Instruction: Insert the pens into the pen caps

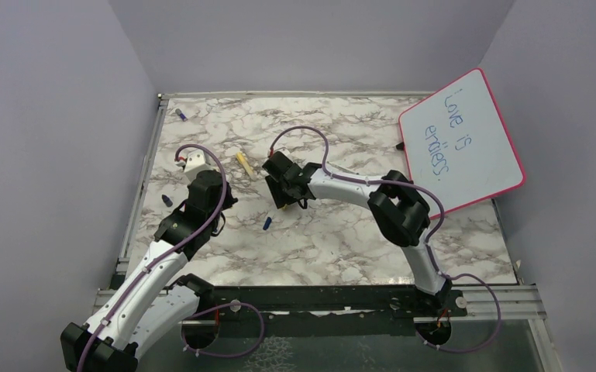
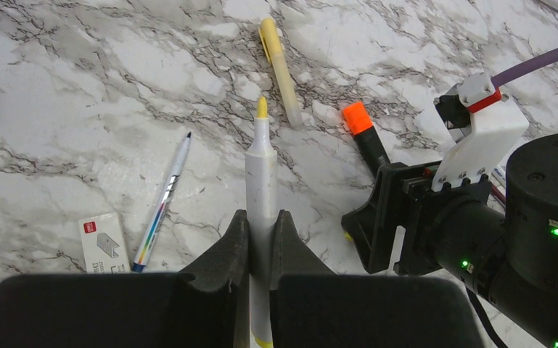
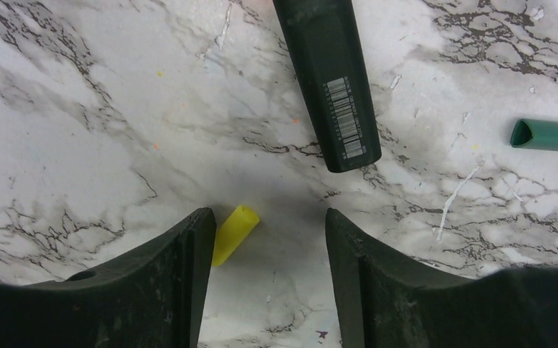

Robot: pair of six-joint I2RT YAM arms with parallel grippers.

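Pinching the light, stiff yellow-tipped pen (image 2: 261,163) mid-body in my left gripper (image 2: 261,243), I held my right gripper (image 3: 268,250) spread above the yellow cap (image 3: 234,233).

- Between the right gripper's (image 3: 268,232) parted jaws: bare marble (image 3: 80,109), with a yellow cap (image 3: 234,233) beside the left finger.
- Straight ahead, a black highlighter (image 3: 326,80) bars the way; a green cap (image 3: 548,135) lies ahead-right.
- Right of the left gripper (image 2: 261,225), clamped on a white pen (image 2: 261,159), the right arm (image 2: 479,239) crowds close.

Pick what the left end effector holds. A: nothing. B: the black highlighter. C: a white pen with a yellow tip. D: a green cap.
C: the left wrist view shows the left end effector closed around the white pen with a yellow tip.
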